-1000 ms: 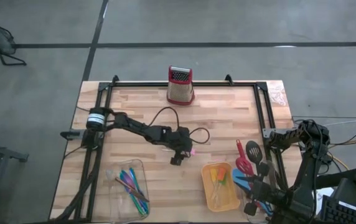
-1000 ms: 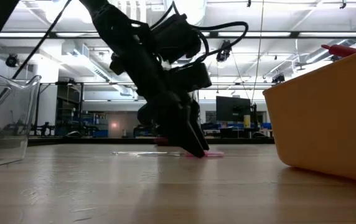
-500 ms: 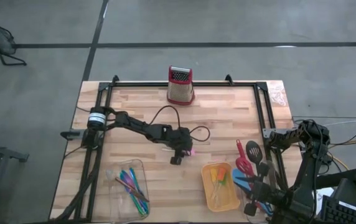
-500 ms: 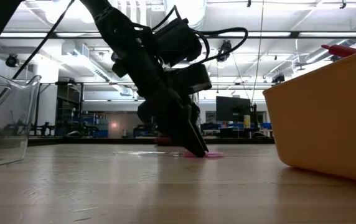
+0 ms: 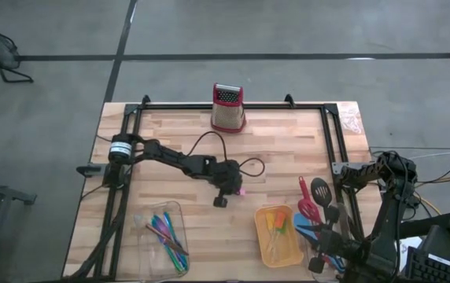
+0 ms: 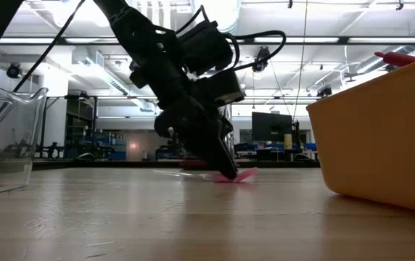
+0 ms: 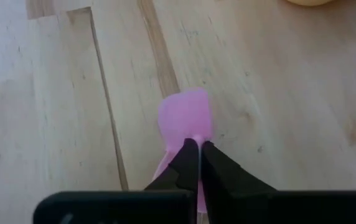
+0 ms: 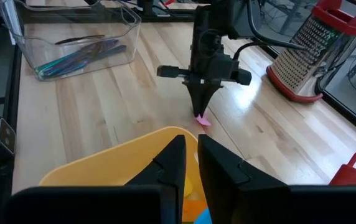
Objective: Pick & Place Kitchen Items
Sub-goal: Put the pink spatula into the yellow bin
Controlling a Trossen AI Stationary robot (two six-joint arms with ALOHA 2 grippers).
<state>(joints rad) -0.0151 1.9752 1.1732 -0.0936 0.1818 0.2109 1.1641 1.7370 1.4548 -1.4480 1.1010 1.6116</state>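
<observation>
Nearest you along the front of the worktop (image 5: pixel 288 149), the clear tray (image 5: pixel 164 236) is holding the thin purple, green and blue sticks (image 5: pixel 164 229), the orange tray (image 5: pixel 278 236) is holding small orange and green pieces (image 5: pixel 278 224), and the long-handled spoons and spatulas (image 5: pixel 316 206) are lying just beside it on the right, so the sorting looks partly done. Down in that same front right corner the right pincer (image 8: pixel 189 163) is waiting over the rim of the orange tray with its fingers drawn almost together and nothing between them. Further in, near the middle, your left pincer (image 7: pixel 198 163) is reaching down steeply to the wood and pinching the pink piece (image 7: pixel 184 118) across its middle, jaws all but closed on it; its free end is tipping up off the surface in the low view, which suggests the grip is taking. That hold is likely forced by how flat the piece is lying. Farthest back, the box grater (image 5: pixel 228 108) is standing upright at the rear edge, well apart from the work.
</observation>
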